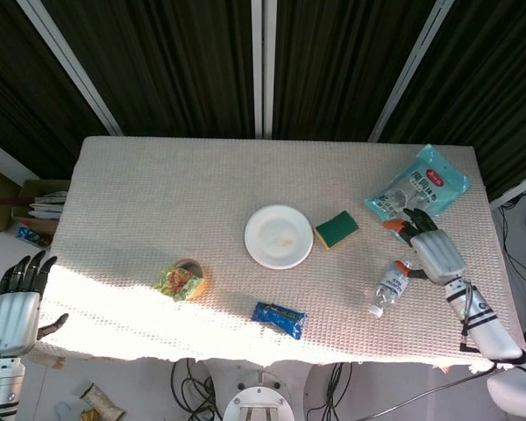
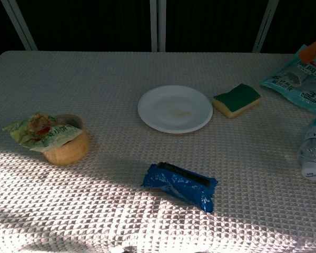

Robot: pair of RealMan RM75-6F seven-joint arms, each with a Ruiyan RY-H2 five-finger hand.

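The right robot hand [image 1: 425, 248] is seen above the right part of the tabletop [image 1: 158, 193], fingers apart and nothing held; it is moving quickly past the water bottle [image 1: 391, 286], which lies on its side with the cap toward the near edge. In the chest view only an orange fingertip [image 2: 314, 48] is shown at the upper right. A teal packet [image 1: 418, 191] is found just behind that hand. The left robot hand [image 1: 14, 298] is kept off the left edge, open and holding nothing. A white plate [image 1: 279, 236], a green sponge [image 1: 336, 228], a blue wrapper [image 1: 279, 317] and a small bowl [image 1: 182, 281] with a crumpled packet are spread across the middle.
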